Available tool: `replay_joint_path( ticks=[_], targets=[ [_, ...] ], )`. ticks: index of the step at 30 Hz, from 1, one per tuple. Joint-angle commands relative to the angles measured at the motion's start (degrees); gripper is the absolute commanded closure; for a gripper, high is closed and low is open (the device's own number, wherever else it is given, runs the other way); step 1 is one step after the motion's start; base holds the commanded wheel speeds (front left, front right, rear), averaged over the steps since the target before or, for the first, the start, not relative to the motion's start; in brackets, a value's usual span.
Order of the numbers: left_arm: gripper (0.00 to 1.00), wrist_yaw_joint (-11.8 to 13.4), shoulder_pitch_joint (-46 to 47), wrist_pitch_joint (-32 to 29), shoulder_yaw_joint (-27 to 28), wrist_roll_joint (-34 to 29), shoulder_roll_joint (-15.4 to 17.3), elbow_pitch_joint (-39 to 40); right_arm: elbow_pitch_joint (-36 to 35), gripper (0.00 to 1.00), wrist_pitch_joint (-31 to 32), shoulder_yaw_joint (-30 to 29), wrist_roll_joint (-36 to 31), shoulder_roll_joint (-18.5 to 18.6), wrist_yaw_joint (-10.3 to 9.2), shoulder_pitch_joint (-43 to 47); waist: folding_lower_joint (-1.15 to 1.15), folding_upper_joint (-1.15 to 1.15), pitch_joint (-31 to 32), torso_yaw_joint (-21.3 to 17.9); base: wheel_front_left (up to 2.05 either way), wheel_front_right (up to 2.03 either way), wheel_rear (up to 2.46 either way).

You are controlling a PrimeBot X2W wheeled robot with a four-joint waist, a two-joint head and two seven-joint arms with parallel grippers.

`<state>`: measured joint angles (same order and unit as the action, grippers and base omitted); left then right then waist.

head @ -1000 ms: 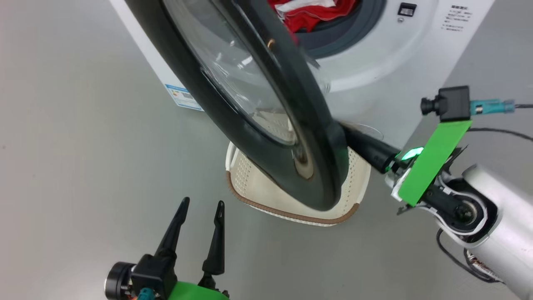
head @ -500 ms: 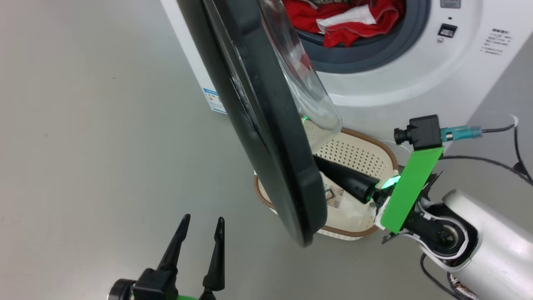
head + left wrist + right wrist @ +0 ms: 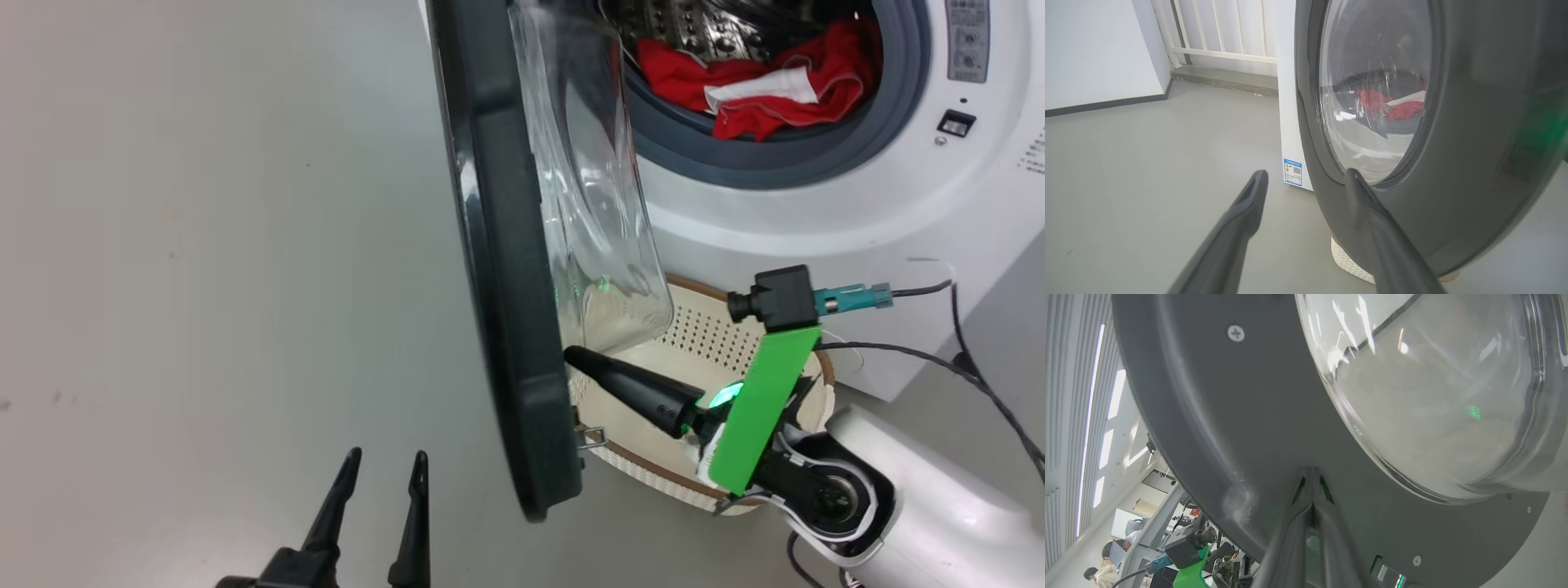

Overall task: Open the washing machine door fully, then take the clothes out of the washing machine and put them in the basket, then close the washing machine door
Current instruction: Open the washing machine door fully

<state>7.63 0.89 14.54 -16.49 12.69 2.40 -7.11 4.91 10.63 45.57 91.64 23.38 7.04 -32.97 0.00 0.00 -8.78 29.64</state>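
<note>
A small blue label sticker [image 3: 1293, 172] sits low on the side of the big white box-shaped front-loading washing machine [image 3: 775, 220]. It carries a square code pattern, but its writing is too small to read. Rows of dark printed text [image 3: 1035, 151] on the machine's front, below a grey label, are also illegible.

The large round washing machine door [image 3: 506, 286], with a wide glossy black rim and a bulging clear glass bowl [image 3: 596, 204], stands open and edge-on to the head camera. The clothes [image 3: 767, 82], a bright red soft garment with white panels, lie at the lower lip of the perforated steel drum. The small cream-white perforated plastic basket [image 3: 694, 343] with a brown woven-look rim sits on the grey floor [image 3: 204, 245] just before the machine, under the door's lower edge.

The right tool [image 3: 574, 357] has its two dark fingers pressed together on nothing, tips against the door's grey inner face just below the glass bowl. The left tool [image 3: 387, 457] hovers apart from the door's outer side, fingers parted and empty.

A second ago the door's outer face slanted across the basket and hid the right tool's tips. Since then the door has swung wider, and the head camera has shifted too. The clothes stay in the drum and the basket stays in its place.
</note>
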Motion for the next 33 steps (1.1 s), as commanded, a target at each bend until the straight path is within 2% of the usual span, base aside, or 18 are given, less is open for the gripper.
replay_joint_path(
  ticks=[1, 12, 18, 19, 21, 22, 23, 24, 25, 33],
  targets=[
    [0.0, 0.6, -0.1, 0.5, 2.5, 0.1, 0.5, 1.6, -1.5, 1.0, 0.3, 0.7, -1.0, -1.7, 0.45, 0.8, 0.0, 0.0, 0.9, 0.8, 0.0, 0.0, 0.0],
    [0.0, 1.5, -1.6, 0.5, 4.0, -0.1, 0.5, 3.1, -0.5, 1.0, 1.3, 1.3, -1.5, -3.7, 0.45, 0.1, 0.0, 0.0, 1.3, 1.1, 0.0, 0.0, 0.0],
    [0.0, 1.4, -1.9, 0.5, 4.3, -0.4, 0.5, 3.0, 0.3, 1.0, -0.5, 1.4, -2.7, -3.8, 0.45, 0.7, 0.0, 0.0, 2.1, 1.0, 0.0, 0.0, 0.0],
    [0.0, 1.3, -1.9, 0.5, 4.4, -0.4, 0.5, 2.9, 0.5, 0.93, -1.2, 1.3, -3.0, -3.7, 0.45, 0.9, 0.0, 0.0, 2.3, 0.9, 0.0, 0.0, 0.0],
    [0.0, 0.9, -1.9, 0.5, 4.5, -0.7, 0.5, 2.6, 1.0, 0.66, -2.5, 1.3, -3.2, -3.4, 0.45, 1.7, 0.0, 0.0, 2.8, 0.8, 0.0, 0.0, 0.0],
    [0.0, 0.6, -1.8, 0.5, 4.5, -0.9, 0.5, 2.4, 1.4, 0.58, -3.1, 1.5, -3.4, -3.1, 0.45, 2.1, 0.0, 0.0, 3.0, 0.7, 0.0, 0.0, 0.0],
    [0.0, 0.4, -1.7, 0.5, 4.6, -1.0, 0.5, 2.1, 1.9, 0.39, -3.7, 1.6, -3.6, -2.8, 0.45, 2.6, 0.0, 0.0, 3.3, 0.6, 0.0, 0.0, 0.0],
    [0.0, 0.1, -1.6, 0.5, 4.7, -1.2, 0.5, 1.9, 2.3, 0.06, -4.3, 1.7, -3.6, -2.6, 0.45, 3.1, 0.0, 0.0, 3.5, 0.5, 0.0, 0.0, 0.0],
    [0.0, -0.1, -1.5, 0.5, 4.9, -1.4, 0.5, 1.7, 2.5, 0.0, -4.9, 1.8, -3.5, -2.4, 0.45, 3.7, 0.0, 0.0, 3.8, 0.4, 0.0, 0.0, 0.0],
    [0.0, -1.9, -0.8, 0.5, 6.8, -2.5, 0.5, 0.0, 5.3, 0.0, -10.6, 2.2, -3.6, -0.4, 0.45, 8.7, 0.0, 0.0, 5.7, -0.7, 0.0, 0.0, 0.0]
  ],
)
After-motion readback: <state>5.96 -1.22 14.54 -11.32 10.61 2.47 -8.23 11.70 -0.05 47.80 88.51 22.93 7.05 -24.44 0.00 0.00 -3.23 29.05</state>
